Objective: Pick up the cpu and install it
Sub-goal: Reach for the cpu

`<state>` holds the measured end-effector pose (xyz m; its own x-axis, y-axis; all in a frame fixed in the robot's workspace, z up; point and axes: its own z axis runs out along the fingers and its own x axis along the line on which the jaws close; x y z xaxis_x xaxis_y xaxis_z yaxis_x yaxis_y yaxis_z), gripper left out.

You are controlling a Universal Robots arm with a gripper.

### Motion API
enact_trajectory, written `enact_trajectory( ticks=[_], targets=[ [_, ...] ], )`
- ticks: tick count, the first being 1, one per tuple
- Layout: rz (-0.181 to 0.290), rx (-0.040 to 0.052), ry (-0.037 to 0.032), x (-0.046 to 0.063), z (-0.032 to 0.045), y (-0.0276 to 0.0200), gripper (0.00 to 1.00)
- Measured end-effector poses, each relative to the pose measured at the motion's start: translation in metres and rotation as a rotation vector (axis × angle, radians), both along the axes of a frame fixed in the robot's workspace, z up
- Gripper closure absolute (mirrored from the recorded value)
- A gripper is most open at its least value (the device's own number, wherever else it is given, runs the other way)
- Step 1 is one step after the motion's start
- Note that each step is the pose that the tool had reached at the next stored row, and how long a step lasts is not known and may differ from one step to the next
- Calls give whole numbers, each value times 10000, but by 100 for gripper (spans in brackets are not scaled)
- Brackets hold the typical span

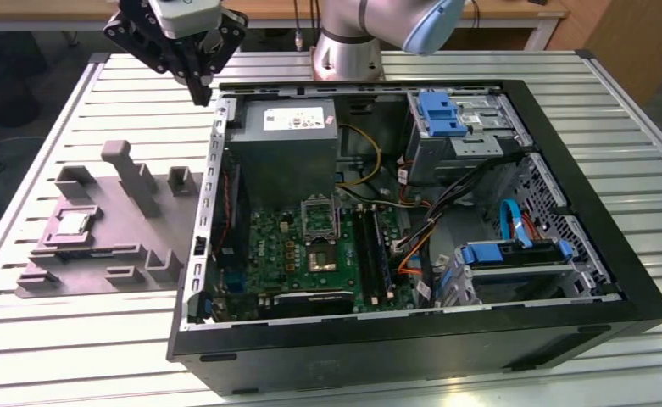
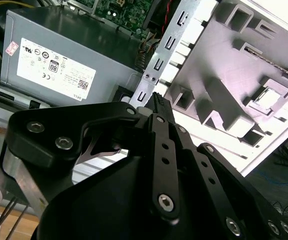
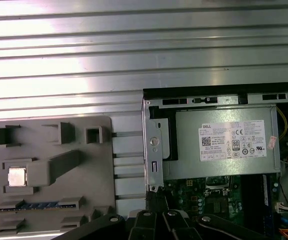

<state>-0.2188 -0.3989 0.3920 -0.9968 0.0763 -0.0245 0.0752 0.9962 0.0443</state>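
Observation:
The cpu (image 1: 74, 222) is a small silvery square lying flat in a pocket of the grey holder block (image 1: 116, 246) on the table, at the exterior view's left. Both wrist views show the cpu (image 3: 16, 176) (image 2: 269, 99) in that pocket. My gripper (image 1: 202, 85) hangs high above the table near the case's back left corner, well away from the cpu. Its black fingers (image 2: 157, 102) meet at a point, shut on nothing. The motherboard socket (image 1: 321, 253) lies inside the open computer case (image 1: 421, 339), with its metal frame (image 1: 318, 216) beside it.
A grey power supply with a white label (image 1: 286, 144) (image 3: 224, 145) fills the case's back left corner, close under my gripper. Blue drive brackets (image 1: 442, 114) and cables (image 1: 421, 246) crowd the case's right side. The slatted metal table (image 1: 104, 339) surrounds everything.

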Motion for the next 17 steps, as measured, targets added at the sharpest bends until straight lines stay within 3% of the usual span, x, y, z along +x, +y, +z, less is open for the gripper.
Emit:
enact_trajectory(
  ticks=[17],
  targets=[
    [-1,1,-1,-36,-1,0,89]
  ],
)
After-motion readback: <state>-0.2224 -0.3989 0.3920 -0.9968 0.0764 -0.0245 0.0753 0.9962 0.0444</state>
